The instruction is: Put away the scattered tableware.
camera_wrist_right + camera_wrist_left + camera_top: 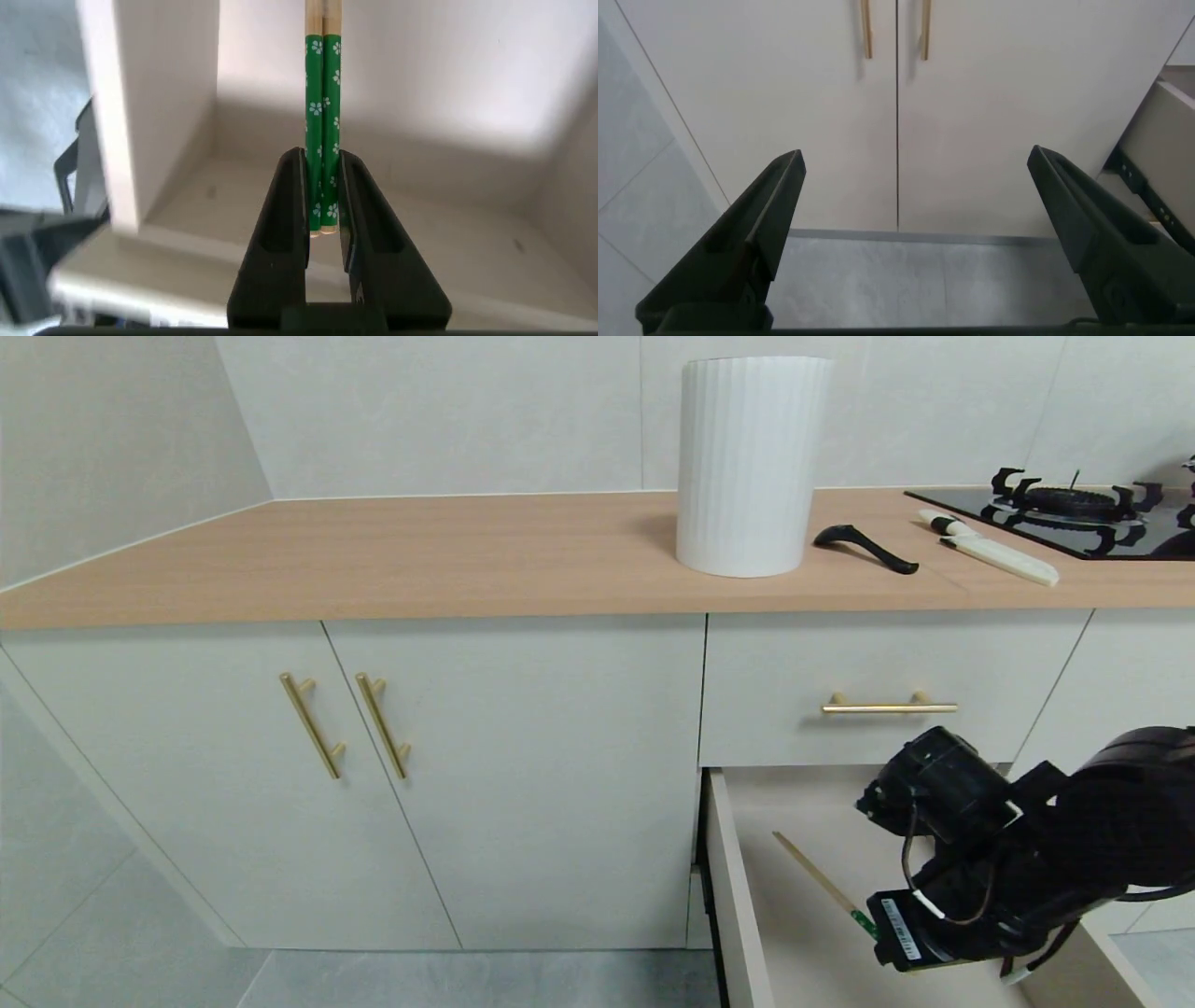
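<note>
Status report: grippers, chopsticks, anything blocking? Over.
Right gripper shut on chopsticks, over open drawer. Left gripper open, facing cabinet doors. Nothing seen blocking; knife on counter.

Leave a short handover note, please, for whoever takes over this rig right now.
Right gripper: shut on a pair of green-ended chopsticks, held over the open drawer.
Left gripper: open, empty, facing the cupboard doors.
Done: drawer open, chopsticks in the fingers above it.
Left: release the chopsticks into the drawer. The white knife and black utensil lie on the counter and are probably next. Then likely close the drawer.
</note>
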